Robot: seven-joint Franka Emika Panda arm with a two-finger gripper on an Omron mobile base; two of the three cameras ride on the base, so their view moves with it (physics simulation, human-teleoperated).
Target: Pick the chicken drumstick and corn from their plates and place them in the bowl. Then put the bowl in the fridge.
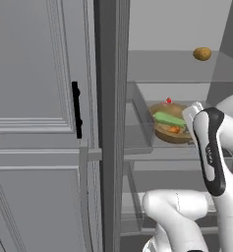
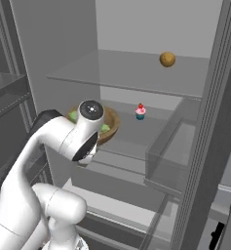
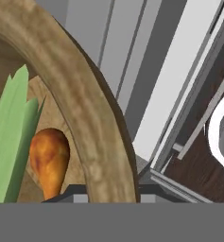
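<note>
Both foods are already in the bowl (image 3: 92, 118), as I see from the hand view: the chicken drumstick (image 3: 49, 159) lies against the inside wall and the green husk of the corn (image 3: 12, 142) is just beside it. The rim of the bowl passes very close under the hand camera, so I judge the gripper is at that rim, but the finger tips are hidden and I cannot tell whether they clamp it or are already free.

Farther away, in the left base view, the bowl (image 1: 173, 134) sits on a middle shelf inside the fridge (image 1: 108, 98), whose door stands open. So I judge the task is almost complete; what is left is to let go, if this is not done, and to take the arm out.

The right base view shows what the hand view cannot: a small cupcake (image 2: 140, 112) to the right of the bowl (image 2: 110, 128), and a brown round thing (image 2: 167, 59) on the shelf above. My arm covers much of the bowl there.
</note>
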